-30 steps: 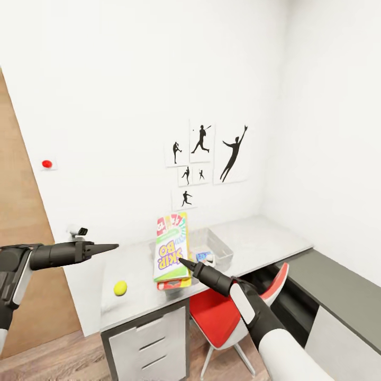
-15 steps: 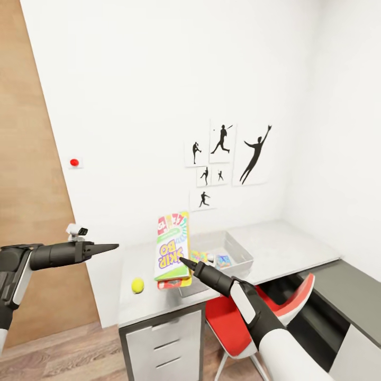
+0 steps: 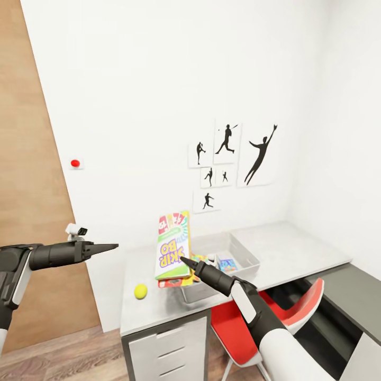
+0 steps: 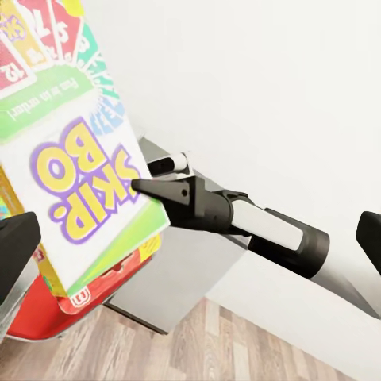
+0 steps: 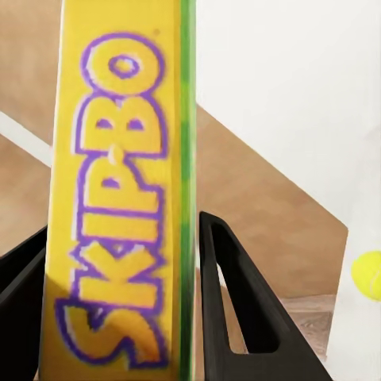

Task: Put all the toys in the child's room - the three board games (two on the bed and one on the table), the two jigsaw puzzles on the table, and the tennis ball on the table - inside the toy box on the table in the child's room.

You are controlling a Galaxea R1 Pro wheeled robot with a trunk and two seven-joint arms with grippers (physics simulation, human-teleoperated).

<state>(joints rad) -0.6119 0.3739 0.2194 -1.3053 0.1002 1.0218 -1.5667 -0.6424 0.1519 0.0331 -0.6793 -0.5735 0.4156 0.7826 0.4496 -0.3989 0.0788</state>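
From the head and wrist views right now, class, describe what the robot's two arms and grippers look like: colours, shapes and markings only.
Both arms end in dark, nearly black tapered cylinders narrowing to pointed grippers. The left gripper sits on a black segment with a pale grey panel further back. The right gripper leads back to a black forearm with a white elongated panel, then a smooth white upper casing. Its fingers are flat black wedges. No cables visible.

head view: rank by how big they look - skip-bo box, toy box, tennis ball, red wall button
1. Toy box and Skip-Bo box: similar extent; the Skip-Bo box, held in the right gripper, sits nearer the camera, so unranked.
2. Tennis ball.
3. Red wall button.
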